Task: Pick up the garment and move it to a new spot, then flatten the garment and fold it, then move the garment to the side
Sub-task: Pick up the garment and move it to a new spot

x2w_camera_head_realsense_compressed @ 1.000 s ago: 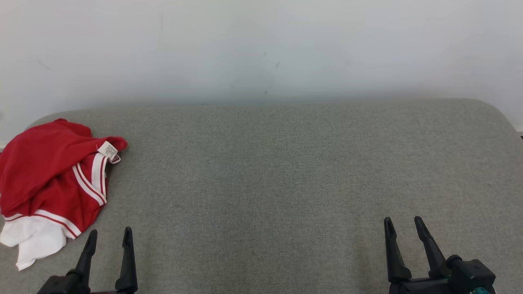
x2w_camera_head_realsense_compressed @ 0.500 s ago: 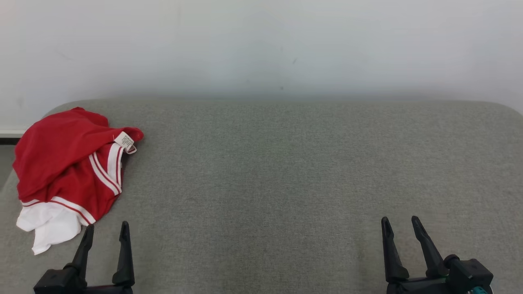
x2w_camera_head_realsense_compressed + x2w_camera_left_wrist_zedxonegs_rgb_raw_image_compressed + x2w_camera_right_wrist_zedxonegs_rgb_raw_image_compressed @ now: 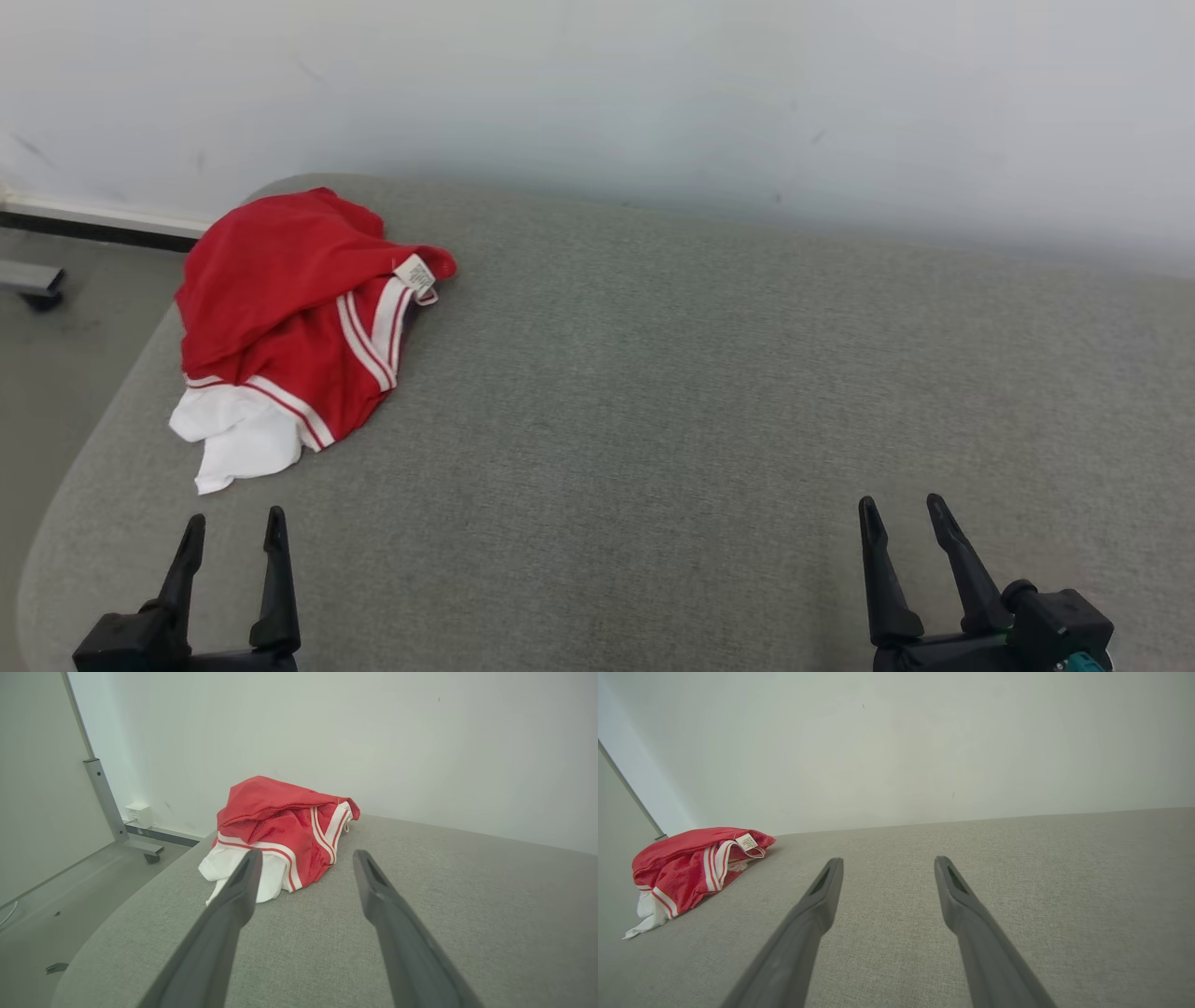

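A red garment (image 3: pixel 289 299) with white stripes and a white part lies crumpled at the far left of the grey padded table (image 3: pixel 709 401). A white label sticks up near its top. My left gripper (image 3: pixel 233 527) stands open at the lower left, short of the garment's white edge, with nothing between its fingers. In the left wrist view the garment (image 3: pixel 280 830) lies straight ahead of the open left gripper (image 3: pixel 303 858). At the lower right my right gripper (image 3: pixel 901 518) is open too, far from the cloth. From the right wrist, the garment (image 3: pixel 691 868) sits at the far left, beyond the right gripper (image 3: pixel 887 863).
A pale wall (image 3: pixel 597 93) runs along the table's far edge. Beyond the rounded left edge of the table is grey floor (image 3: pixel 65 327) with a metal frame foot (image 3: pixel 135 847) and a panel (image 3: pixel 37 788).
The camera has turned left, so the garment now shows further right and higher and the floor has come into view. Both grippers stay open and low in the picture.
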Controlling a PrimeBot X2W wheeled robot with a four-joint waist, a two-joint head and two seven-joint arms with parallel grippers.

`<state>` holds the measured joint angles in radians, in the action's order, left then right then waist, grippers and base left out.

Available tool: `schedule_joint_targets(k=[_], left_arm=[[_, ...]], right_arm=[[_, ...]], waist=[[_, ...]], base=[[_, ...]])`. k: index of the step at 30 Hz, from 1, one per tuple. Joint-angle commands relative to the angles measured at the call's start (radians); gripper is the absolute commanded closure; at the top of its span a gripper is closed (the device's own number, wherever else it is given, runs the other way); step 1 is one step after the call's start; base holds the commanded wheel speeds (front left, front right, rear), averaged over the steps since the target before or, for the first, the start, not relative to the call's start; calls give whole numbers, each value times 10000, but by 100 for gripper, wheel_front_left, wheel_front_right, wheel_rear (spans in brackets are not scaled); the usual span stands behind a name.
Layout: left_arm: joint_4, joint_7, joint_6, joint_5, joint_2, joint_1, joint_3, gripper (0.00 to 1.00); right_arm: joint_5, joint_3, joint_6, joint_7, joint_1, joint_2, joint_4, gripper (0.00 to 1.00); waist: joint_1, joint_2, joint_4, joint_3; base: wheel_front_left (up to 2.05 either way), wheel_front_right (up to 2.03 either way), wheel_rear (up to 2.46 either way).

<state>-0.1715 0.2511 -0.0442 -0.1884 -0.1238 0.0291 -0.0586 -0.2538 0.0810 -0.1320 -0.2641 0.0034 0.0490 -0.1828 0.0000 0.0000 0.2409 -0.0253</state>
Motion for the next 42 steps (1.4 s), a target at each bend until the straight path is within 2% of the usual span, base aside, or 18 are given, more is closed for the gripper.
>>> schedule_joint_targets(k=[1, 8, 16, 31, 38, 42], left_arm=[[-68, 46, 16, -100, -85, 54, -34, 0], [-233, 65, 173, -110, -141, -17, -97, 0], [-291, 104, 306, -136, -145, -95, -140, 0], [44, 140, 587, -160, -69, -467, -573, 0], [-177, 143, 238, -180, -364, 349, -390, 0], [-272, 136, 52, -233, -660, 1152, -482, 0]], right_arm=[[-35, 46, 24, -6, -39, 23, -40, 0], [-102, 221, 24, -7, -28, 25, -136, 0], [-113, 378, 24, -6, -89, 25, -237, 0], [3, 771, 24, -7, -708, 26, -661, 0], [119, 392, 24, -7, -461, 26, -506, 0], [396, 245, 24, 7, -622, 26, -338, 0]], waist=[[0, 0, 792, -60], [0, 0, 1871, 24], [0, 0, 2656, 30], [0, 0, 2791, -200], [0, 0, 2744, -444], [0, 0, 2257, -974]], base=[[0, 0, 0], [0, 0, 0], [0, 0, 0], [0, 0, 0], [0, 0, 0], [0, 0, 0]])
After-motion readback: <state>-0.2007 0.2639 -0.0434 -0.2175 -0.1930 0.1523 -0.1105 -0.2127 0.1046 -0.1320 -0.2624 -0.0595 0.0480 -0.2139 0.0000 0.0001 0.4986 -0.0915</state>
